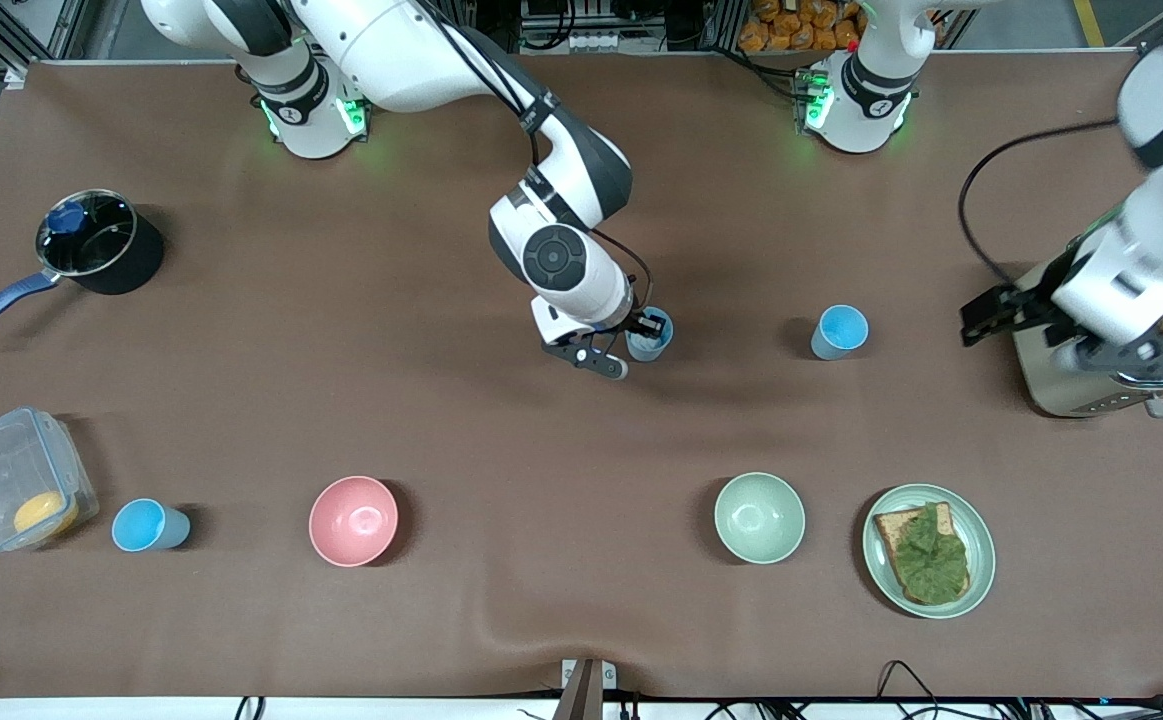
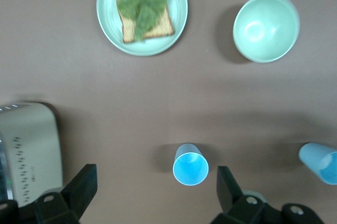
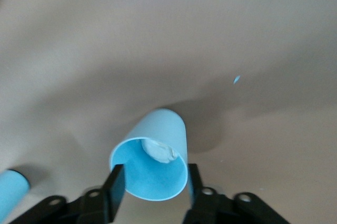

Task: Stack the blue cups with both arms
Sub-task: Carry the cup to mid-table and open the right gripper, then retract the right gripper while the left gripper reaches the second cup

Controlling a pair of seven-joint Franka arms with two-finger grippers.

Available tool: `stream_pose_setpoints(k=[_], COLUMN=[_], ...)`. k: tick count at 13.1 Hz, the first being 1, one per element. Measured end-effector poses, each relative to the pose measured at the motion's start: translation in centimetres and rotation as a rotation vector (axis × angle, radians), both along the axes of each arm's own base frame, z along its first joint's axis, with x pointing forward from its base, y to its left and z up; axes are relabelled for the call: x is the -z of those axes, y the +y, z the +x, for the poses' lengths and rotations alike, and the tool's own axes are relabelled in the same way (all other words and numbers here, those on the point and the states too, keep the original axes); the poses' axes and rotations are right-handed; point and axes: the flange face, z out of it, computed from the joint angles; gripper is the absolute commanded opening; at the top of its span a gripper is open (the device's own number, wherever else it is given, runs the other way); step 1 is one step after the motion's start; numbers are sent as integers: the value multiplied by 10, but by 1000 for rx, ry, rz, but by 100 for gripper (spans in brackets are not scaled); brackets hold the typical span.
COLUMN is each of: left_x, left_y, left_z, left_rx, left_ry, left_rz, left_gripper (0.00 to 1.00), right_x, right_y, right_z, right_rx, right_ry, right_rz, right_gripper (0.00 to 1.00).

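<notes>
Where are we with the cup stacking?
No cups are stacked yet. The right gripper straddles the middle blue cup, one finger inside. The left gripper, open, hangs above a second cup. A third cup stands untouched beside the plastic container.
</notes>
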Motion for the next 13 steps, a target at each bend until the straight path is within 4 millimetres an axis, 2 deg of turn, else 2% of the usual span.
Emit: stream_pose_setpoints(k=[2,4,6,8,9,11,13], left_x=[51,76,90,112,129,170,203], left_y=[-4,-18,-39,-64,-73,-86,-95], left_z=[2,0,-6,-13,-18,-35,-54], left_rx=[8,33,66,99,98,73,34], left_ry=[64,105,112,78,63,44,41], left_rz=[2,5,8,3,-10,-60,-63], left_gripper=[100,100,100,100,100,100,100], right_x=[-42,-82,-105,-114,-115,-119,-137], right_y=[-53,-125,-199,-265,-291,-327,-350], right_z=[34,64,89,106,111,113,110], right_rx=[-32,-95,-126,-152,-187,-248,-287], right_ry=[30,75,114,134,141,155,159], right_rz=[-27,-38,-39,-92,-121,-156,-158], right_gripper=[100,100,100,100,100,100,100])
